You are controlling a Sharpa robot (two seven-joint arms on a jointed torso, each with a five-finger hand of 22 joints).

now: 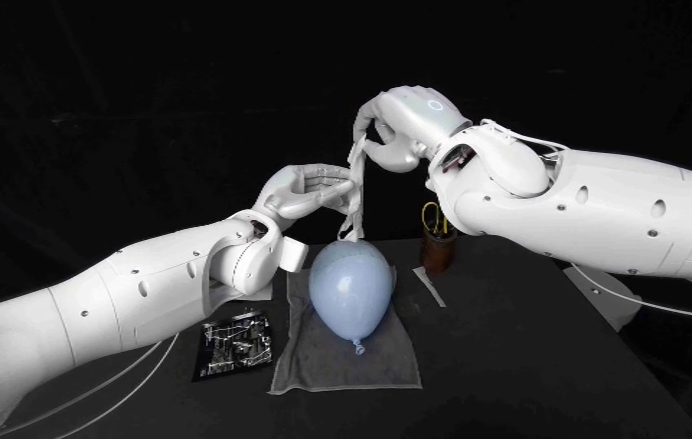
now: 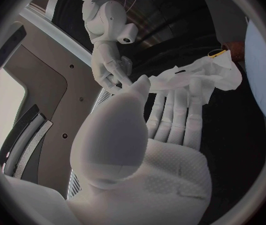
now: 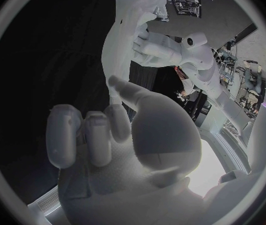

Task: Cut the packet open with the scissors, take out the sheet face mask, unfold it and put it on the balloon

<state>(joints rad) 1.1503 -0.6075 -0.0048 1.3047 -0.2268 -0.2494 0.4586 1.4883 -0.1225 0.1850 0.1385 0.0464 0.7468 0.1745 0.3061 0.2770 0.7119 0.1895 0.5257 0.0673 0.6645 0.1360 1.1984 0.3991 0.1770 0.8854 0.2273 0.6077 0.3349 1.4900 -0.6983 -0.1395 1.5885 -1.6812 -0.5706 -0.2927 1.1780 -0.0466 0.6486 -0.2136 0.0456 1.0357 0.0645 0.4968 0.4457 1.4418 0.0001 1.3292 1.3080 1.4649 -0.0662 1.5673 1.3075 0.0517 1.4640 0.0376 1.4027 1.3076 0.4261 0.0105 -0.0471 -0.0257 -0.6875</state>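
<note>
1. Left hand [image 1: 307, 195] is part open at the sheet face mask [image 1: 356, 174] mid-length; right hand [image 1: 408, 124] is clamped on its top end.
2. Mask is hung above the balloon [image 1: 351, 287]; contact cannot be told.
3. Counted: one mask, one balloon, one grey cloth [image 1: 303, 364], one packet [image 1: 235, 343] near left.

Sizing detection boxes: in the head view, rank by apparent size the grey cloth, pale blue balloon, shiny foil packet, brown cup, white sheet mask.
1. grey cloth
2. pale blue balloon
3. shiny foil packet
4. brown cup
Unranked: white sheet mask, bunched and raised nearer the camera.
</note>
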